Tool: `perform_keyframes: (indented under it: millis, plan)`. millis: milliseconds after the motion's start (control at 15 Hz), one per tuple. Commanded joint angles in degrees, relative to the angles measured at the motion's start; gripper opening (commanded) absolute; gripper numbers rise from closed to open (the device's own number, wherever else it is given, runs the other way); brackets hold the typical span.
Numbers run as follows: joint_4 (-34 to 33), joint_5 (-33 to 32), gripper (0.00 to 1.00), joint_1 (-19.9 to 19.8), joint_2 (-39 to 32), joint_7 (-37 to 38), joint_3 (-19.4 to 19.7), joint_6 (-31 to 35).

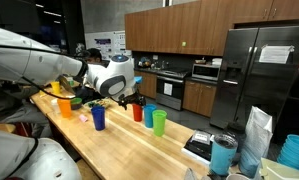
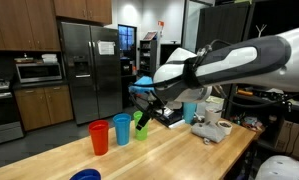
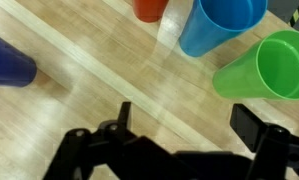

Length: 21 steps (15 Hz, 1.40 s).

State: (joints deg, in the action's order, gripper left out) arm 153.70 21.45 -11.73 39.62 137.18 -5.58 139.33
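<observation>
My gripper is open and empty, hovering above the wooden countertop. In the wrist view a green cup stands just beyond one finger, with a light blue cup and a red cup in a row beside it. A dark blue cup stands apart at the left edge. In both exterior views the gripper hangs next to the row of red, blue and green cups.
The dark blue cup, an orange cup and dark clutter stand further along the counter. A teal tumbler, a white bag and stacked bowls sit at one end. The dark blue cup stands near the counter edge.
</observation>
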Motion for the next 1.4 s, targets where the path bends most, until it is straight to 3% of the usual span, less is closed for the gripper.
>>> perform_keyframes:
  millis: [0,533,667,1000,1333]
  plan:
    - [-0.5,1.9,1.0,2.7,-0.1,-2.3,4.1,0.4]
    - [-10.6,2.2,1.0,1.9,-2.1,-4.1,11.0,-8.2]
    - [-12.8,1.4,1.0,1.0,-3.2,-3.3,11.0,-10.9]
    - [-20.5,0.9,1.0,-1.0,-7.6,-2.0,12.5,-25.6]
    - [-25.3,-0.1,1.0,-2.7,-10.8,-0.5,12.4,-31.6]
